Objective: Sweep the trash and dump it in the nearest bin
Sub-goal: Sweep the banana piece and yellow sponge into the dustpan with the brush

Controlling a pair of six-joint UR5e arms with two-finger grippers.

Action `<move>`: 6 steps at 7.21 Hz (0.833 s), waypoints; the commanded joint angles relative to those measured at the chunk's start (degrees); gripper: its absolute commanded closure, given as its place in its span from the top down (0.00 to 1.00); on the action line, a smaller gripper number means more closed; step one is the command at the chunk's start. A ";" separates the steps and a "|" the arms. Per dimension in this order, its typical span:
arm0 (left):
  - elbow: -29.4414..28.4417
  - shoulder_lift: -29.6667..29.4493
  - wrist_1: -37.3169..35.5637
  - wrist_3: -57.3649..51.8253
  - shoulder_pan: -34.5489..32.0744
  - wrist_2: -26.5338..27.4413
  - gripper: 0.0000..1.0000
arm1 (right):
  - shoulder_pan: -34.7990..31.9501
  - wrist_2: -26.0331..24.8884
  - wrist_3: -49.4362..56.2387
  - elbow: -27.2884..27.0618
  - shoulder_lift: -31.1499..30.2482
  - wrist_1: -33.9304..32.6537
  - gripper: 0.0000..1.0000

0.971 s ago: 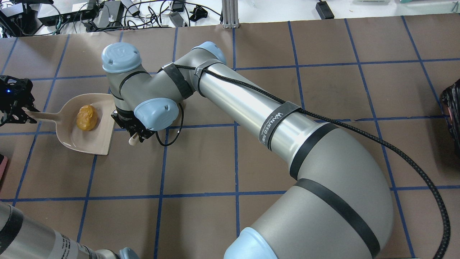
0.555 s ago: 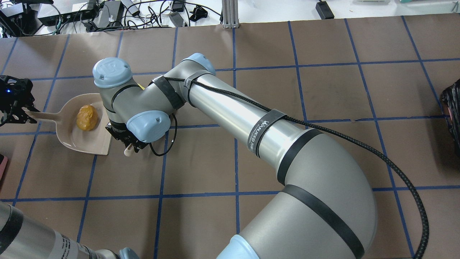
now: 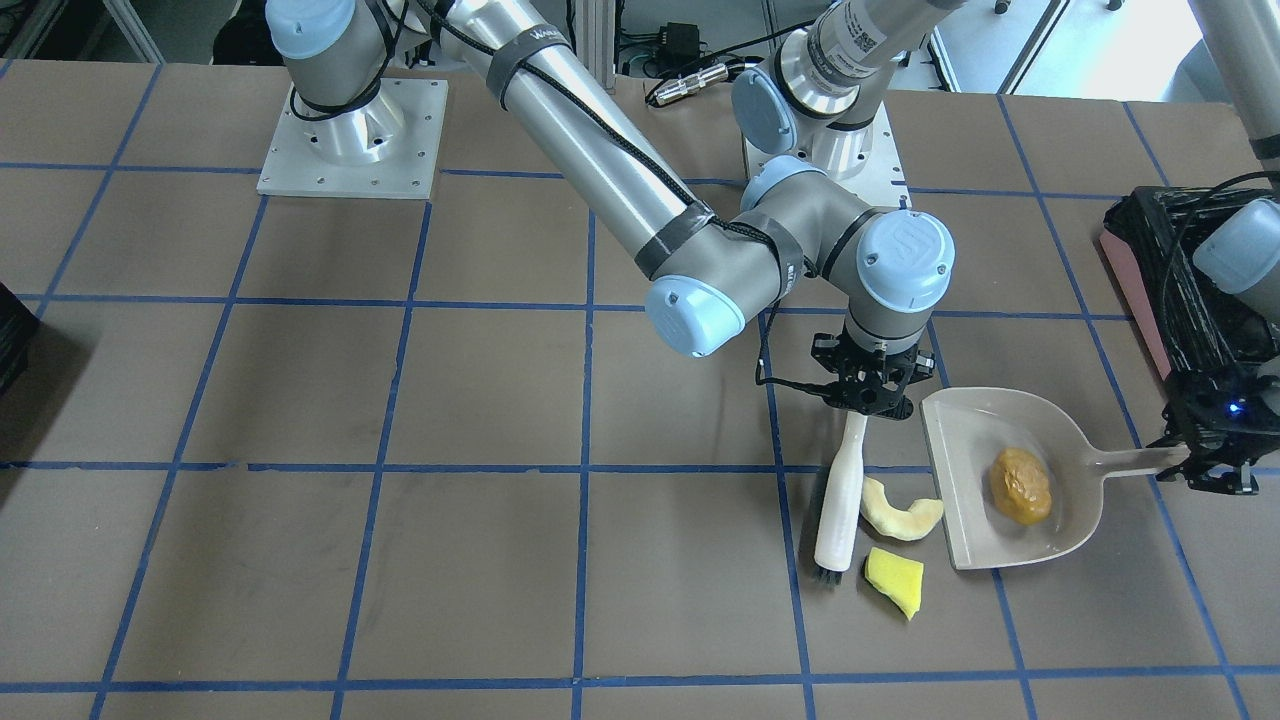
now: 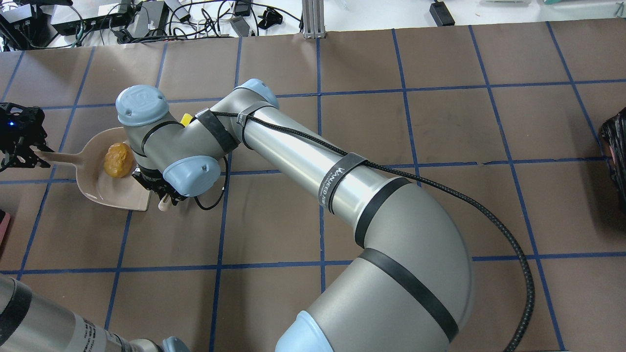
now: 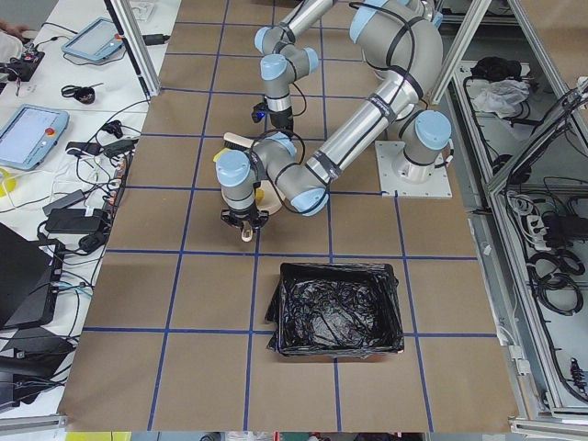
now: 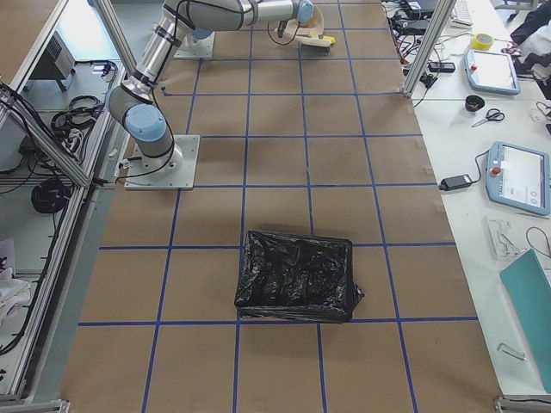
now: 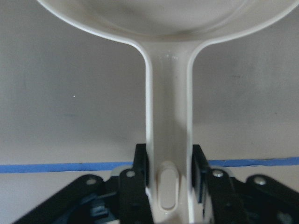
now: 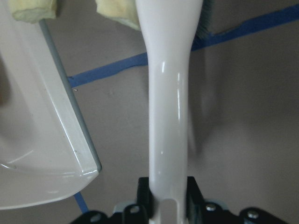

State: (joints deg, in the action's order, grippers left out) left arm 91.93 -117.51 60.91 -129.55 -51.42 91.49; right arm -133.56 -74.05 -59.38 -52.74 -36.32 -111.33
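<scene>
Mid-sweep; right gripper clamps the brush, left gripper clamps the pan handle; lump lies inside, rind at its lip at 9 o'clock, wedge at 7; next, brush both in; bin at 2 o'clock.

The black strap around the right arm's silver forearm carries white lettering that reads roughly WANJEED; the characters after it are too small to make out. A blue joint cap bears an embossed UR-like logo. The left arm's printed label is illegible
</scene>
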 commanded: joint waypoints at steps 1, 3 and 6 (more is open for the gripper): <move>0.00 -0.09 0.00 0.00 0.00 0.00 0.00 | -0.12 -0.13 9.48 1.93 1.08 1.81 0.00; 0.00 0.00 0.00 0.00 0.00 0.00 0.00 | -0.82 -1.01 21.27 1.93 1.08 2.35 0.00; 0.00 0.00 0.00 0.00 0.00 0.00 0.00 | -2.05 -1.71 24.04 1.94 1.08 2.44 0.00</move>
State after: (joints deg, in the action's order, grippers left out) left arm 91.93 -117.54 60.91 -129.55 -51.42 91.49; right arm -134.98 -75.29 -36.35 -50.77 -35.30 -108.91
